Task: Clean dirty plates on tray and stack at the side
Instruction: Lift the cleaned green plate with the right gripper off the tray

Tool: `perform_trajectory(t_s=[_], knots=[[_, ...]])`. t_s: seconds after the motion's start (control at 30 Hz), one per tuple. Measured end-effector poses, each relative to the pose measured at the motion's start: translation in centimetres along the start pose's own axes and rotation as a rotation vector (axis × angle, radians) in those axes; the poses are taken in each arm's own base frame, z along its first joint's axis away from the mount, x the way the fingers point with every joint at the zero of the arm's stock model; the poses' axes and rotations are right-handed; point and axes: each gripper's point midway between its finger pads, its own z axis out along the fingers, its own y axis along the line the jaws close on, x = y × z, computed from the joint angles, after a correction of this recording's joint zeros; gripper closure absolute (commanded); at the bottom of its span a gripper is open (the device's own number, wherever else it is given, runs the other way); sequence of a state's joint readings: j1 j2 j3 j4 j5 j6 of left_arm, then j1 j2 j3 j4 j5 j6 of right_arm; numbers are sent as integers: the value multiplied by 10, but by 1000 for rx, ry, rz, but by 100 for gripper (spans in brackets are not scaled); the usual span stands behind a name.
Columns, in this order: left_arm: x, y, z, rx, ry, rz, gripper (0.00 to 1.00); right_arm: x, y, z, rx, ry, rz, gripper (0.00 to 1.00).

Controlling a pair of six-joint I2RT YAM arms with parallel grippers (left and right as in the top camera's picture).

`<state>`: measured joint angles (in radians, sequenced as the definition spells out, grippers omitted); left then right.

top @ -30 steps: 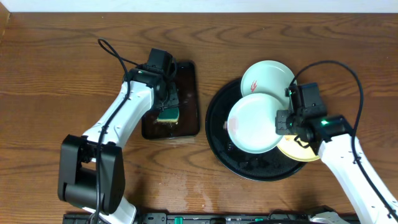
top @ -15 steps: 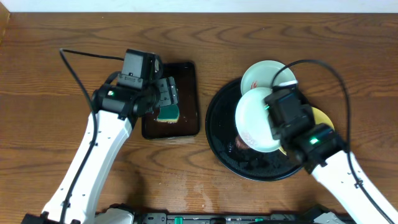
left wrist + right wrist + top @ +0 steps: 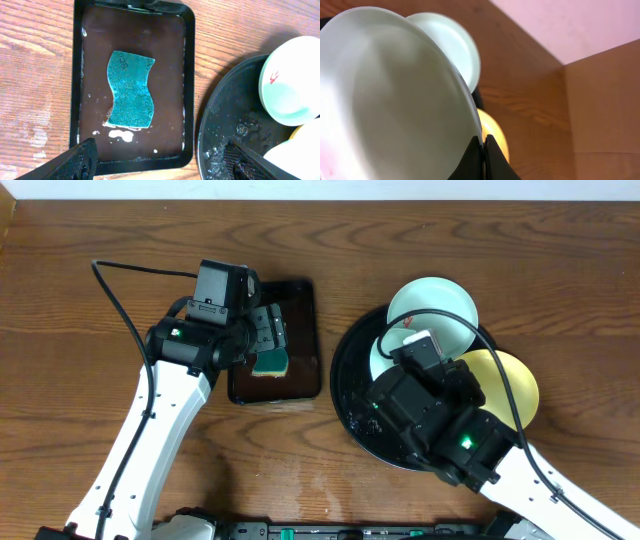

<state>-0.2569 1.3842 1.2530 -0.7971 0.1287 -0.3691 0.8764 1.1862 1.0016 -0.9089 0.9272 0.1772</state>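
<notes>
Brown wood-grain counter [image 3: 500, 250] carries everything, and no stack has begun on its bare side. The largest thing on it, the round glossy black tray [image 3: 340, 395] with a raised rim, shows the main change. A second ago the right claw held a pale mint-white plate nearly level above it; now the right arm has tipped that held plate [image 3: 385, 100] up on edge, uncovering the yellow plate [image 3: 505, 385] at the tray's right edge. Left of it sits the smaller rectangular black tray [image 3: 170, 60], wet and flecked with foam. A second mint-white plate [image 3: 440, 305], marked with a red smear, rests at the round tray's far rim. The teal wavy-edged sponge [image 3: 131, 90] lies loose and flat in the rectangular tray. The left claw [image 3: 160, 160], which was down on it a second ago, now hangs above with its jaws spread wide and nothing in them. The right claw [image 3: 482, 150] is pinched tight on the held plate's rim. A faint pink tinge low on that plate may be leftover dirt, so I judge it presented for wiping and the sponge due to be taken up again. The right arm's bulk hides much of the round tray from above, and the rectangular tray's raised wall stands between sponge and plate.
</notes>
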Motion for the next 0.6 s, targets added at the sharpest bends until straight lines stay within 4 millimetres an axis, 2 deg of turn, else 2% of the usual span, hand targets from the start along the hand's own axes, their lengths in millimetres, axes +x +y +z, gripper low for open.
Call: perform_trajectory(t_s=[0.6], knots=[[0,0,0,0,0,0,18,-26,-11,-39,202,-182,-124,99]])
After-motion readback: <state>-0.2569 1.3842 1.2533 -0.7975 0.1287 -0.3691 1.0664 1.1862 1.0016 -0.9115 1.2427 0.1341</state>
